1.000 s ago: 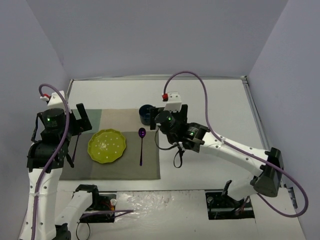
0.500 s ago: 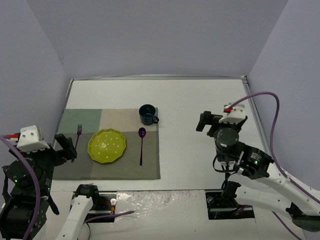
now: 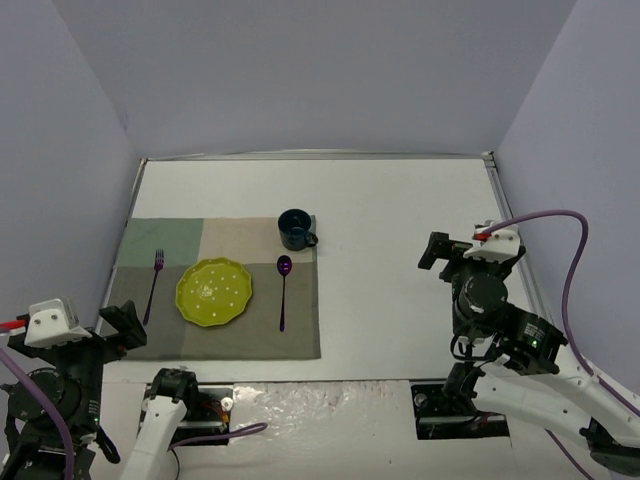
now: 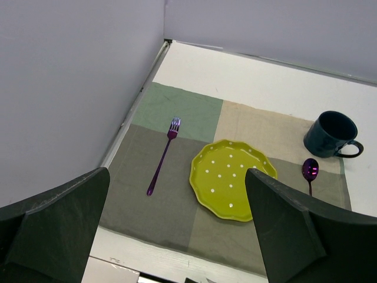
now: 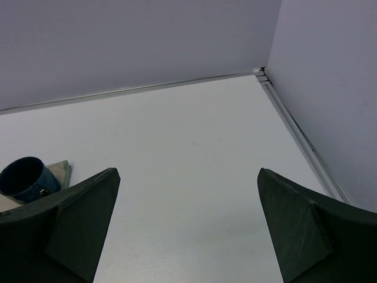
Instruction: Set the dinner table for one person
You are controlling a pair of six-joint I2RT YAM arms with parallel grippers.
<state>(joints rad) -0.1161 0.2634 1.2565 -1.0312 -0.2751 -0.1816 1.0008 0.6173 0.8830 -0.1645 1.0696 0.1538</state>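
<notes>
The setting looks nearly finished, so the step in hand is probably a last check or a pull-back, not a fresh pick. The large flat white rectangular desk with a thin metal rim [image 3: 400, 200] lies under and ahead of both arms. The left gripper [image 3: 125, 327] hovers with its fingers spread wide and holds nothing. Ahead of it and lower lies the grey-green patchwork cloth placemat [image 3: 250, 340]. On that, the slim purple metal fork [image 3: 154, 285] sits ahead and slightly left. The yellow-green scalloped plate with white dots [image 3: 214, 292] sits just right of the fork, and the purple metal spoon [image 3: 283, 290] lies further right. The dark blue ceramic mug [image 3: 295, 230] stands at the far right corner of the cloth.

The right gripper [image 3: 433, 252] is also spread and holds nothing. Bare desk lies below and ahead of it, and the mug is well off to its left. No knife shows in any view. Unless one is wanted, the next move likely calls only for both arms keeping clear of the setting.
</notes>
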